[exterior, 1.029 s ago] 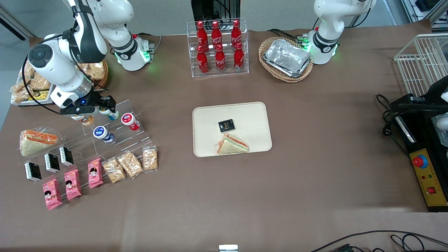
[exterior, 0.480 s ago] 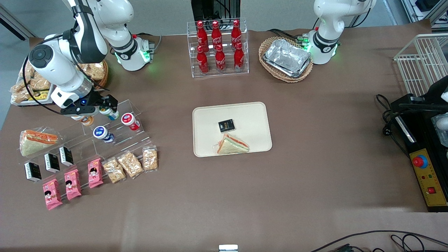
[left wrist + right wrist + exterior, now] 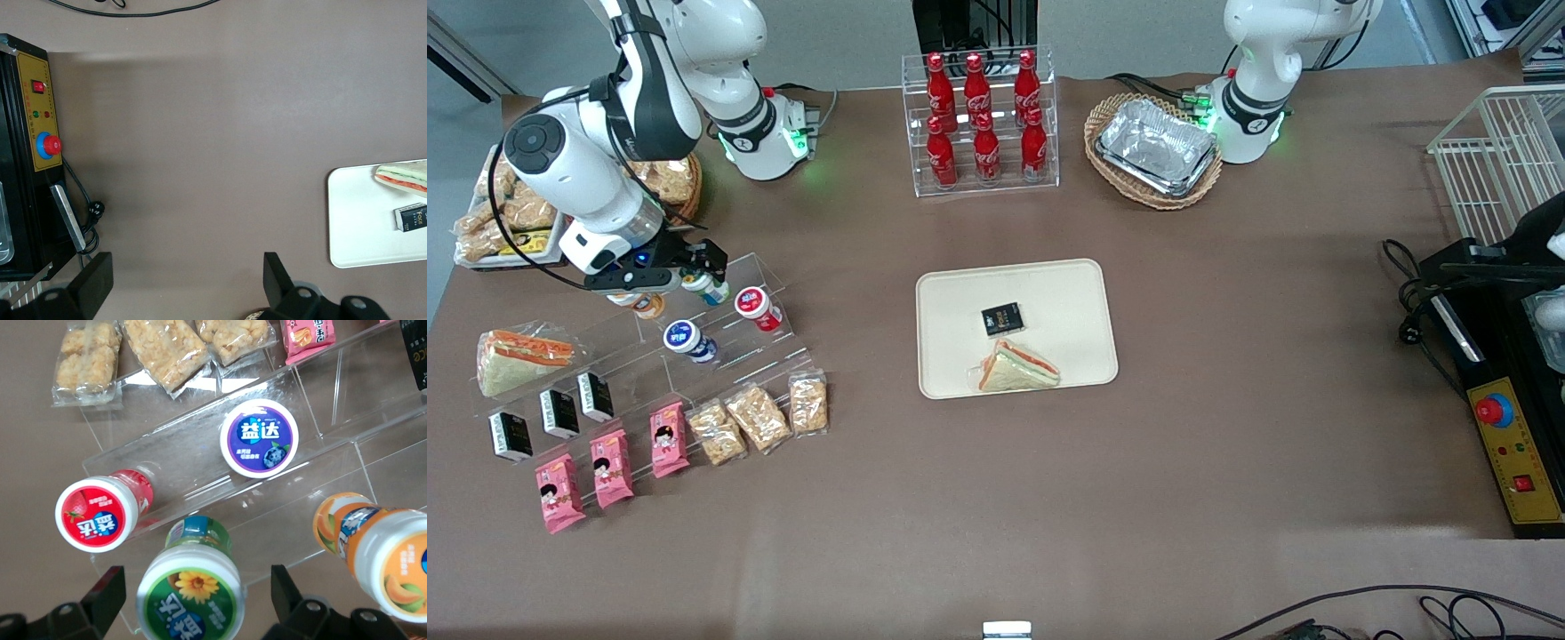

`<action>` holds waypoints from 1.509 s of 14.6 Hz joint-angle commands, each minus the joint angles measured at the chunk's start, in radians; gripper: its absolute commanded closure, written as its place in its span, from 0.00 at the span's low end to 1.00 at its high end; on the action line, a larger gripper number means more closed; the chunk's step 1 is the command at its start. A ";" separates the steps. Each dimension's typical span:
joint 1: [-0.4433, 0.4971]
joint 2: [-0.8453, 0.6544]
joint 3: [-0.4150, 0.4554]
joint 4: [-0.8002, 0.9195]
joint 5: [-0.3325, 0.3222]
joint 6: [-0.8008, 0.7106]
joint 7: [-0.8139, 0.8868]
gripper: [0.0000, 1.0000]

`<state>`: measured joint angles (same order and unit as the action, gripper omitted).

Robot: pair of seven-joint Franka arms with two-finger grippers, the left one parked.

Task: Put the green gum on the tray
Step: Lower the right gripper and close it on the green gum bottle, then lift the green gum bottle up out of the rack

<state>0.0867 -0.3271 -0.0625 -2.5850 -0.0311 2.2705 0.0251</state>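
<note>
1. The working arm (image 3: 618, 107) is glossy white with rounded shells and a dark grey band at one joint.
2. A round grey cap (image 3: 531, 142) marks its elbow joint.
3. Black cables (image 3: 516, 240) loop along it.
4. Its base (image 3: 769, 133) glows green at the 4 o'clock edge.
5. The gripper (image 3: 694, 271) is black, a small blue light beside it; the wrist view shows black fingers (image 3: 103, 597) with round screw holes.

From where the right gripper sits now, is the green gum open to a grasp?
Probably yes. The gripper hangs open directly over the green gum, one finger on each side of the lid, nothing between. The orange-lidded bottle stands close beside one finger.
</note>
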 commanded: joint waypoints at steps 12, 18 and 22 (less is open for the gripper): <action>0.008 0.008 0.003 0.271 0.000 -0.306 0.012 0.63; 0.044 0.117 0.004 0.739 0.056 -0.745 0.012 0.63; 0.086 0.169 0.035 0.858 0.108 -0.809 0.180 0.62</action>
<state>0.1357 -0.2431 -0.0494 -1.8330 0.0359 1.5141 0.0616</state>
